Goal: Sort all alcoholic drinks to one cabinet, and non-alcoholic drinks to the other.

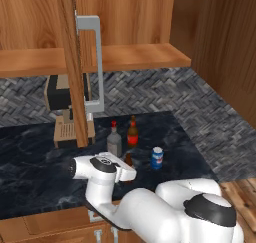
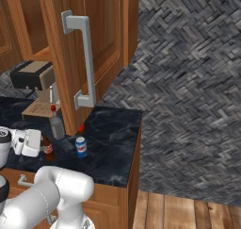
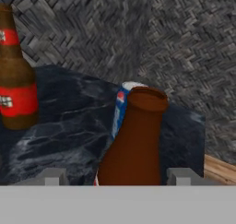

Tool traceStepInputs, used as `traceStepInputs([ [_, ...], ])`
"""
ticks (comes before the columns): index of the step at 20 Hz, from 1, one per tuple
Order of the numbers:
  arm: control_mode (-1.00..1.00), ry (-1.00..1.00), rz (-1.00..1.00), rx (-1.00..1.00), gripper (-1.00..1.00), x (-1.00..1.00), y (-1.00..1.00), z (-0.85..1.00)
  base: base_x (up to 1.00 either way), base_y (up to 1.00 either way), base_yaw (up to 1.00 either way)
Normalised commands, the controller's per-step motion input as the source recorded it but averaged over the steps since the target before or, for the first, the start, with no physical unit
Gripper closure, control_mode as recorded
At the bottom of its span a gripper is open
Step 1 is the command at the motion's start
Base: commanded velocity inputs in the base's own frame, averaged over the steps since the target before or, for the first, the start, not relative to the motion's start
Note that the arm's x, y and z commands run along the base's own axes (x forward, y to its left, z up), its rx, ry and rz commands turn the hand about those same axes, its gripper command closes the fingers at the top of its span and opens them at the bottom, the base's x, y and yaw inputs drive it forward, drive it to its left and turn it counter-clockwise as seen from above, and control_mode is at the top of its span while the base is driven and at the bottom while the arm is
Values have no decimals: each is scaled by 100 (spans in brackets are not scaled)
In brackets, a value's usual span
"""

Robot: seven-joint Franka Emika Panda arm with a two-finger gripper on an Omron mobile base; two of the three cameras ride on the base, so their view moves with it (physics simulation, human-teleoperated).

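Grasping of the small dark cola bottle (image 3: 133,144) looks to be the step in hand; the tool (image 3: 117,177) is level with its lower neck and spread, one fingertip (image 3: 55,177) to each side, with a gap showing between each tip and the glass, so nothing is pinched yet; from the left base view the same bottle (image 1: 128,159) stands on the dark desk (image 1: 40,157) just past the tool (image 1: 127,173), near the front edge; the next move, as I judge it, calls for pressing the fingers together squarely on the bottle, then a straight lift so that it does not knock the blue soda can (image 1: 157,158), which stands close beside it and just behind it in the hand view; after that comes a carry up to the cabinet chosen for soft drinks; the clear liquor bottle (image 1: 114,141) with its red cap and the brown beer bottle (image 1: 132,132) stand a little further back on the desk, near each other; as to containers, the wall cabinet above has its door (image 1: 70,62) swung open, grey handle (image 1: 97,62) outward, and the stretch of its shelf (image 1: 140,54) that shows carries no drink; all four drinks are on the desk, so the sorting seems barely begun; whether a second cabinet holds anything cannot be told.
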Motion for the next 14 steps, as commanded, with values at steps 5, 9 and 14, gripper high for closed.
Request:
traceStepInputs([
  [5, -100, 1, 0, -3, 100, 0, -6, -2, 0, 0, 0],
  [9, -100, 0, 0, -2, 100, 0, -20, 0, 0, 0, 0],
  [14, -100, 0, 0, 0, 100, 0, -9, 9, 0, 0, 0],
])
